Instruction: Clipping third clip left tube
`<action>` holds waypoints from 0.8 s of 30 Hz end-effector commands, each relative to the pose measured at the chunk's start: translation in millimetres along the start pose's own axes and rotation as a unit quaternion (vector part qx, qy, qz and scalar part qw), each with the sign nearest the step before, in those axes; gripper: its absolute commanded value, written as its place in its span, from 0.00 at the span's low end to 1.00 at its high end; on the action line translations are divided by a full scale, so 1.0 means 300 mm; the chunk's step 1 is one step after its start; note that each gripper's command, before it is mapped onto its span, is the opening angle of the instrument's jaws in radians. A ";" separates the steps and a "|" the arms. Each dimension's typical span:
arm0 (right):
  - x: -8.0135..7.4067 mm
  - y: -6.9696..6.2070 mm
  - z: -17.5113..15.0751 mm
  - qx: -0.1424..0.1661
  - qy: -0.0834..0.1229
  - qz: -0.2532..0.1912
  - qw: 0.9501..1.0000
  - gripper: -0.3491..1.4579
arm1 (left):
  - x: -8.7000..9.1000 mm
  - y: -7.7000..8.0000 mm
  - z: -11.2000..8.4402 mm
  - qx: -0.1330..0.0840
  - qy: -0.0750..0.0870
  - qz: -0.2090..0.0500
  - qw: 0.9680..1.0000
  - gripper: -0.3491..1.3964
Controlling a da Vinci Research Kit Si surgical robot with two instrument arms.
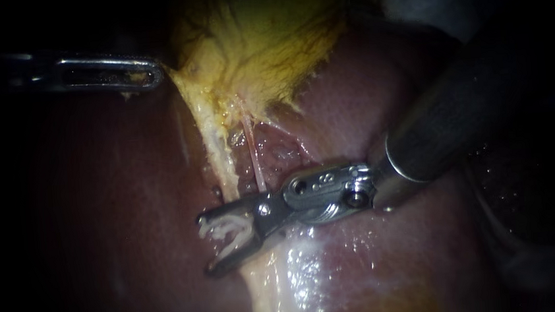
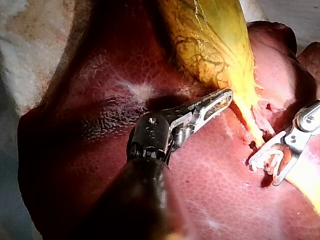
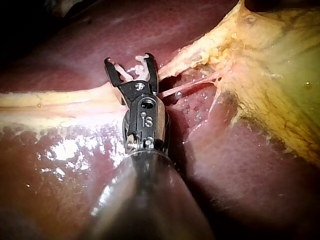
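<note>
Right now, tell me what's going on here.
The left instrument has its jaws shut on the gallbladder at its edge, holding it stretched above the liver. The right instrument grips a white clip between its widely spread jaws, set at the pale tube running down from the gallbladder. The clip is not yet squeezed closed.

gallbladder (image 1: 255, 38): on liver (image 1: 378, 260), toward its far edge
left instrument (image 1: 155, 71): at gallbladder's left edge
clip (image 1: 230, 231): between right instrument's (image 1: 205, 244) jaws
</note>
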 end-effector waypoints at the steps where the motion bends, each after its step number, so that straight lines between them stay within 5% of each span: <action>1: 0.0007 -0.0002 0.000 0.000 0.000 0.001 1.000 0.46 | 0.0000 0.0000 0.0000 0.000 0.000 0.000 1.000 0.00; 16: 0.0222 -0.0028 -0.023 0.035 0.049 0.026 0.998 0.47 | 0.0000 0.0001 -0.0003 0.000 0.000 0.000 1.000 0.00; 24: 0.0181 0.0012 -0.033 0.044 0.051 0.043 0.997 0.47 | 0.0000 0.0001 -0.0005 0.000 0.000 0.000 1.000 0.00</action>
